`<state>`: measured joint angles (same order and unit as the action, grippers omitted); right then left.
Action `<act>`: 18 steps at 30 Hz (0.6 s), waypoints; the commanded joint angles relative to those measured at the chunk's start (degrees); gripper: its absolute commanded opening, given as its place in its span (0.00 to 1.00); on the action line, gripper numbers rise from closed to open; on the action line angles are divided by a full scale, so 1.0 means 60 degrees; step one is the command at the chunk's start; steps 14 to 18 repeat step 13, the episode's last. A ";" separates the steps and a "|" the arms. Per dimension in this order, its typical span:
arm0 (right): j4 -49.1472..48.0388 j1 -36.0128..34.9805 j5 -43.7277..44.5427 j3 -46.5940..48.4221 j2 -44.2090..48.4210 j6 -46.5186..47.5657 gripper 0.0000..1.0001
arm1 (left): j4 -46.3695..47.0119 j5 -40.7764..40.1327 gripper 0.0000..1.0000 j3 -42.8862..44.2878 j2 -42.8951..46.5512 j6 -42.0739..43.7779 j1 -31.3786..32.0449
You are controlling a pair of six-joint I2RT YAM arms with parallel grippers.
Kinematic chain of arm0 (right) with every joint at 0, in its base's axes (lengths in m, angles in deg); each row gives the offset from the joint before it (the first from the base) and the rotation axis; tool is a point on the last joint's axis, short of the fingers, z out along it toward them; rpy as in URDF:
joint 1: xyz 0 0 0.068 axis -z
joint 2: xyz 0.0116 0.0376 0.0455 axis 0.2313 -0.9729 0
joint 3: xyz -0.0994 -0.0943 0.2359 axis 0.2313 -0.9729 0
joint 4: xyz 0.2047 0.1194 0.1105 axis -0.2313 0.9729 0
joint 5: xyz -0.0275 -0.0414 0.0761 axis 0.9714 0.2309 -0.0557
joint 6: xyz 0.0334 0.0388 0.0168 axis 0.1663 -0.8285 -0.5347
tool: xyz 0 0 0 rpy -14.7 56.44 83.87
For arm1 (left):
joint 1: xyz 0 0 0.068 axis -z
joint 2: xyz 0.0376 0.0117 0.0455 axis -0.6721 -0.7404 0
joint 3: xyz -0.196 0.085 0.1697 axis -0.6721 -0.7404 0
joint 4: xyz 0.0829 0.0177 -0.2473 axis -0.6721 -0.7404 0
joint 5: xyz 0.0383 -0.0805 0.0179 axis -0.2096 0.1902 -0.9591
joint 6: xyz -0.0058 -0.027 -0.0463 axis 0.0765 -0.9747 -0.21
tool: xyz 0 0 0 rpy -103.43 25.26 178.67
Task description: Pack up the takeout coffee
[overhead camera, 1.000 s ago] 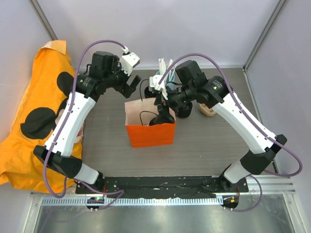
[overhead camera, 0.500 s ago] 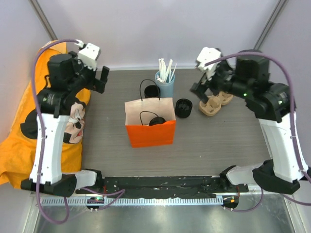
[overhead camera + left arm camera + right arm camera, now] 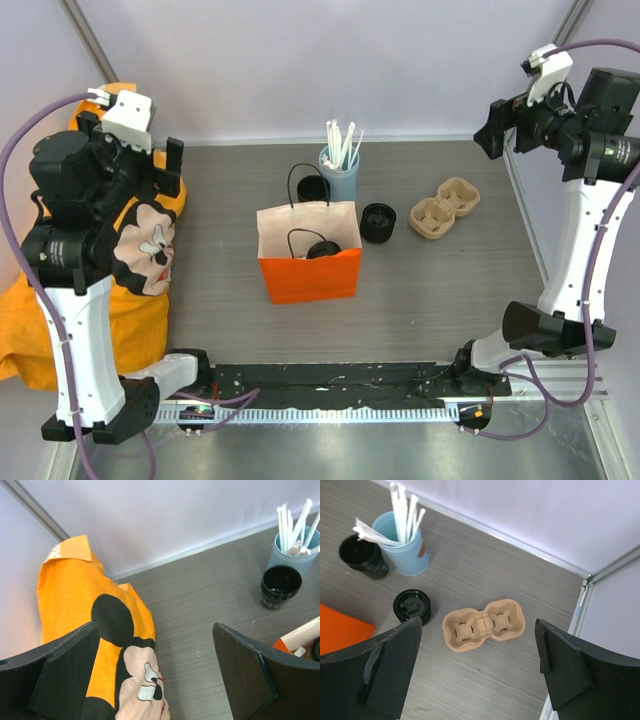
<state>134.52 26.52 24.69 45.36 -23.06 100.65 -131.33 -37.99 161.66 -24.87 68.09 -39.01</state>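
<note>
Orange bag (image 3: 310, 262) stands upright mid-table, mouth open, handles up. One black cup (image 3: 322, 247) now sits inside it, toward its right side. A second ago the right arm was reaching into the bag and the left arm hung by its far left rim; both have since pulled away and up.

Just right of the bag: lidded cup (image 3: 378, 221), still on the table (image 3: 470, 290). Farther right, cup carrier (image 3: 445, 208), both wells bare. Behind the bag: open cup (image 3: 313, 188), touching or just beside the straw holder (image 3: 340, 172).

Left fingers (image 3: 245, 675) spread wide, holding nothing, over the orange cloth (image 3: 100, 250) at the left edge. Right fingers (image 3: 570, 665) spread wide, holding nothing, above the far right corner.

Judgement: first cup packed; other items remain outside.
</note>
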 commanded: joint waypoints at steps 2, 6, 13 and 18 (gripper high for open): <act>-0.0396 -0.0008 -0.0636 0.0558 0.1170 -0.0409 0.99 | -0.0358 0.0020 1.00 0.0822 0.0340 -0.0241 -0.0332; -0.0352 -0.0009 -0.0576 0.0720 0.1214 -0.0438 1.00 | -0.0388 -0.0126 1.00 0.0838 0.0428 -0.0270 -0.0405; -0.0322 0.0006 -0.0737 0.0910 0.1185 -0.0555 1.00 | -0.0388 0.0035 1.00 0.0823 0.0443 -0.0329 -0.0449; -0.0322 0.0006 -0.0737 0.0910 0.1185 -0.0555 1.00 | -0.0388 0.0035 1.00 0.0823 0.0443 -0.0329 -0.0449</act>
